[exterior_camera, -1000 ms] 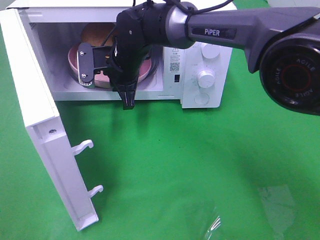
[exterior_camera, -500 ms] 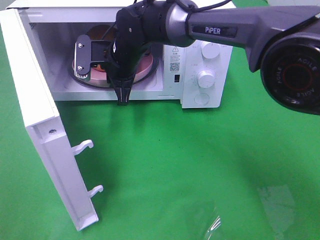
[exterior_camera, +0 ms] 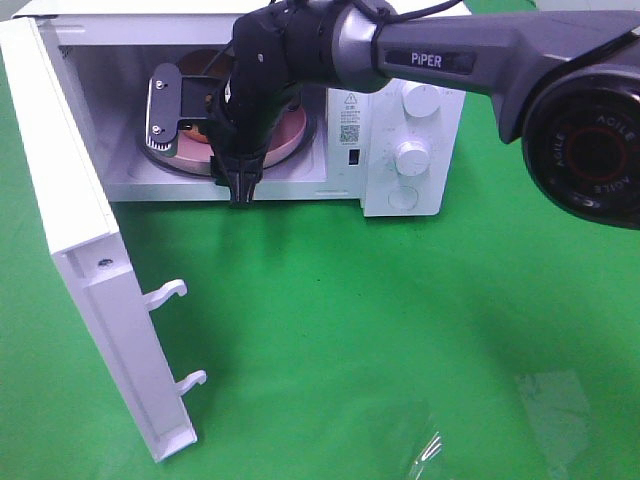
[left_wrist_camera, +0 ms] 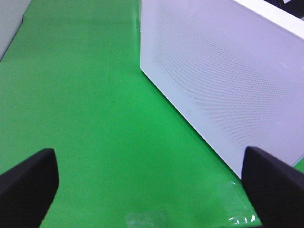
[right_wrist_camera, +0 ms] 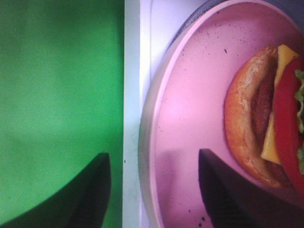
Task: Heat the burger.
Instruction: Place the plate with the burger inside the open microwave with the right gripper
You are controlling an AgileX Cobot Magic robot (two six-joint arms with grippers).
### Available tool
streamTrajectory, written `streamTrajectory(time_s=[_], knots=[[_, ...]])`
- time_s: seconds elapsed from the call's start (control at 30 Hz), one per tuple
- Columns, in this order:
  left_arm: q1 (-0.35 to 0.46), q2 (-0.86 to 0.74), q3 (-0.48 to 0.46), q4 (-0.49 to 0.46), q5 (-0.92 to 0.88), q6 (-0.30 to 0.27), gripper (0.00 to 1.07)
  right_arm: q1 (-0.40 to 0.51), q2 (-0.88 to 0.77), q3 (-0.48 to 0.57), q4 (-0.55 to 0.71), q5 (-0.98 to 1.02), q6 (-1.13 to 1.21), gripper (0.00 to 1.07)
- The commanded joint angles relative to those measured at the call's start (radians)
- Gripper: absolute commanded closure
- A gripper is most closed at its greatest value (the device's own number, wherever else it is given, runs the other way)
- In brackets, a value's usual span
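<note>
golden burger [right_wrist_camera: 259, 137] on round pink plate [right_wrist_camera: 190, 114]

burger [right_wrist_camera: 242, 123]: golden-brown | plate [right_wrist_camera: 190, 109]: pink, speckled | microwave [exterior_camera: 440, 190]: white | tablecloth [exterior_camera: 400, 330]: green

The exterior high camera hangs above and in front of the microwave [exterior_camera: 385, 190]. It looks steeply down into the open cavity, over the swung-out door [exterior_camera: 80, 250] and the green cloth [exterior_camera: 400, 330] before the microwave. The left wrist camera sits low, outside that door, facing its outer panel across the cloth; door and cloth are what it shares with the high view. The right wrist camera is at the microwave's mouth, very near, so the pink plate [right_wrist_camera: 190, 118] and the burger [right_wrist_camera: 251, 128] fill the right part of its picture. The high view shows part of the same plate.
</note>
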Motion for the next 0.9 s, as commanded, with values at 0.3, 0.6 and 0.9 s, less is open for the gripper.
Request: streamTrajectory(time_s=[0.3,0.6,0.9], knots=[[0.0,-0.014,0.003,0.0,-0.011,-0.004,0.1,0.021,-0.027,-0.007,0.008,0.013,0.058,0.44],[0.0,-0.014,0.003,0.0,-0.011,-0.004,0.1,0.025,-0.036,-0.007,0.008,0.086,0.083,0.44],[0.0,-0.014,0.003,0.0,-0.011,-0.004,0.1,0.034,-0.074,0.03,-0.012,0.123,0.087,0.41]])
